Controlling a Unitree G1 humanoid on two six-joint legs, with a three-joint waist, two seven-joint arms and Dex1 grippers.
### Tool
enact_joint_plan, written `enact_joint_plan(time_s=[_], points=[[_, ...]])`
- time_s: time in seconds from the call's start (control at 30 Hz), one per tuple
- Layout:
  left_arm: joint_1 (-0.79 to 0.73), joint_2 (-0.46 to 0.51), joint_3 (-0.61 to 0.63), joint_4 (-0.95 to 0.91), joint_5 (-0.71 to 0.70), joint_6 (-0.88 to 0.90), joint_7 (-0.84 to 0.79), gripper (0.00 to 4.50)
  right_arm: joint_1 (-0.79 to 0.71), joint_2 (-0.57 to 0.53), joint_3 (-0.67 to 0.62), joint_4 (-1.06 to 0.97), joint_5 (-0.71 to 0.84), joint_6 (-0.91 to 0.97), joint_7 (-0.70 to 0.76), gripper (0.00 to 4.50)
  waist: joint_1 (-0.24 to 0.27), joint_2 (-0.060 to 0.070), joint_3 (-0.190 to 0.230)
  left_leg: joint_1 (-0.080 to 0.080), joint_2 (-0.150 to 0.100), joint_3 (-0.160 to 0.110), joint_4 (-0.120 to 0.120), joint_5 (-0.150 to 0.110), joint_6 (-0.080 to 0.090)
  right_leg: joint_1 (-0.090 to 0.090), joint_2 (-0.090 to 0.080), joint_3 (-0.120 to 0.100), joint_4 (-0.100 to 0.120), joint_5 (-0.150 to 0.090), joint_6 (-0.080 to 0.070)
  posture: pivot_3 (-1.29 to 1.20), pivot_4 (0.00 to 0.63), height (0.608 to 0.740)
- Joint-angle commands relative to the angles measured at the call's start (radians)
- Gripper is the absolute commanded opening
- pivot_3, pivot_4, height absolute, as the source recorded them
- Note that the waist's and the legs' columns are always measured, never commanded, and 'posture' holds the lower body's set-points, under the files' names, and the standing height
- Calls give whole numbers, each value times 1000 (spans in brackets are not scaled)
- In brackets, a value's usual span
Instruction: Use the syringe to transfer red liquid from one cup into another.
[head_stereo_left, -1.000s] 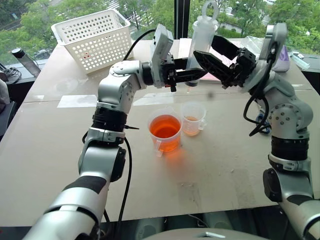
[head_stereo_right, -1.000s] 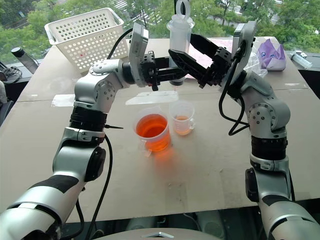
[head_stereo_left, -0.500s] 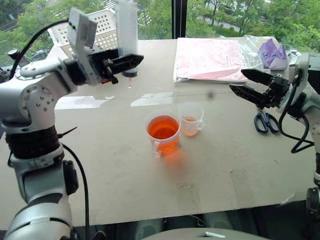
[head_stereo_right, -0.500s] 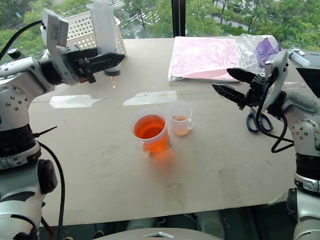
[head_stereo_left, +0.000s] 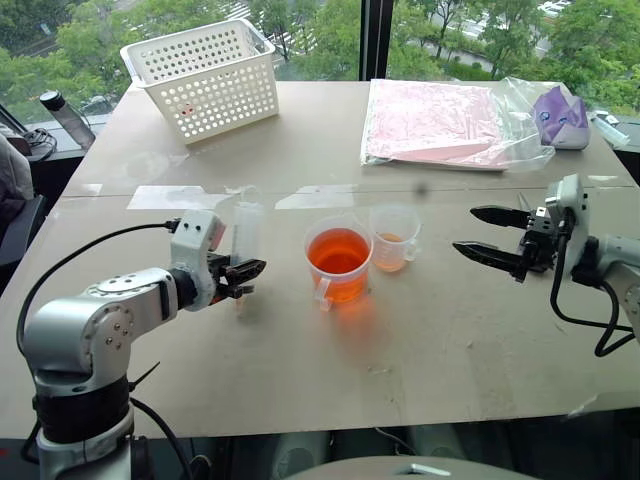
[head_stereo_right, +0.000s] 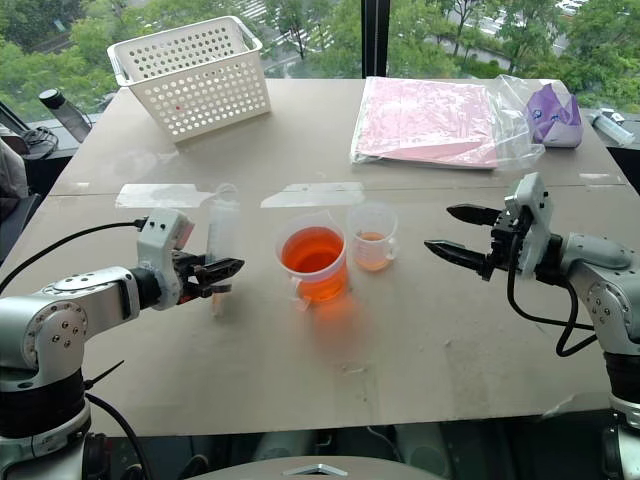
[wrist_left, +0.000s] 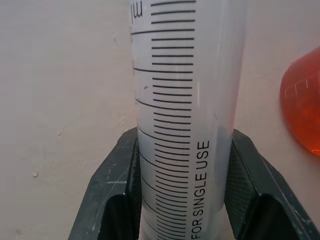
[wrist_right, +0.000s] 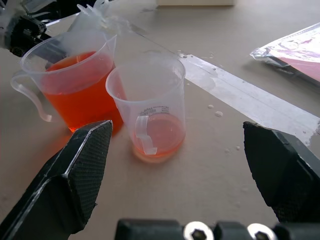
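Observation:
The syringe (head_stereo_left: 246, 232) stands upright on the table, tip down, left of the cups. My left gripper (head_stereo_left: 245, 272) is shut on its lower barrel (wrist_left: 185, 100), a finger (wrist_left: 112, 190) pressed against each side. The wide handled cup (head_stereo_left: 339, 262) holds the red liquid (wrist_right: 82, 95) to well over half its height. The narrower graduated beaker (head_stereo_left: 394, 238) stands touching its right side with a shallow layer of the same liquid (wrist_right: 157, 135). My right gripper (head_stereo_left: 463, 230) hovers to the right of the beaker, open and empty, pointing at the cups.
A white perforated basket (head_stereo_left: 205, 75) sits at the back left, with a dark-capped bottle (head_stereo_left: 62, 115) beyond the table's left edge. A pink sheet in a clear bag (head_stereo_left: 435, 120) and a purple pouch (head_stereo_left: 563, 115) lie at the back right. A tape strip (head_stereo_left: 175, 197) crosses the table.
My left arm swung down and to the left, carrying the syringe from above the cups to the table beside the wide cup. The right gripper came away from the syringe and sank to the right, still open.

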Motion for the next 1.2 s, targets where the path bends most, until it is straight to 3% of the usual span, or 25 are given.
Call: enact_joint_plan(time_s=[0.03,0.1,0.23,0.33,0.47,0.57,0.67,0.8,0.97,1.2], points=[[39,24,-44,-6,56,-79,23,3467,0,3,-1,-20,-29,-48,5,4500,0,0,0,0,0,0,0,0,0,0,0,0,0,0,0,0,150,740],[43,17,-43,-3,55,-104,17,4394,28,-6,-5,-26,-46,-70,21,4500,1,0,0,0,0,0,-1,0,0,0,0,0,-1,0,0,0,150,740],[55,29,-11,-43,56,-198,-1,4394,75,-7,-32,-22,-66,-99,20,4500,5,0,0,0,0,0,-1,0,0,0,0,0,-1,0,0,0,150,740],[115,39,54,-143,4,-358,-116,4394,138,-14,-51,-47,-77,-140,41,4500,6,0,0,0,0,0,-1,0,0,0,0,0,-2,0,0,0,150,740],[283,15,216,-276,-195,-395,-257,4394,298,-19,-84,-81,-89,-241,113,4500,11,1,-1,-1,0,1,-3,0,0,0,-1,0,-5,0,0,0,150,740],[419,20,252,-350,-222,-473,-324,4394,357,27,-128,-70,-35,-312,170,4500,5,2,-1,1,0,1,-4,0,0,0,-1,1,-4,0,0,0,150,740],[600,20,196,-421,-130,-586,-374,4394,433,31,-132,-48,-116,-406,175,4500,5,3,-1,8,0,0,-4,0,0,8,-1,0,-4,0,-1,0,150,740],[776,-65,14,-394,59,-831,-364,4394,539,100,-148,32,-192,-567,140,4500,13,4,-2,26,0,1,-8,-5,7,29,-3,-1,-13,-2,-5,0,150,740],[846,-125,-125,-215,274,-1098,-338,4394,621,150,-148,51,-199,-631,130,4500,17,13,-7,26,0,1,-9,-6,8,29,-3,-1,-15,-2,-6,0,150,740],[805,-169,-172,-106,311,-1213,-310,4394,702,185,-154,66,-207,-682,94,4500,16,14,-8,20,0,1,-9,-8,11,25,-4,-1,-19,-2,-4,0,150,740]])
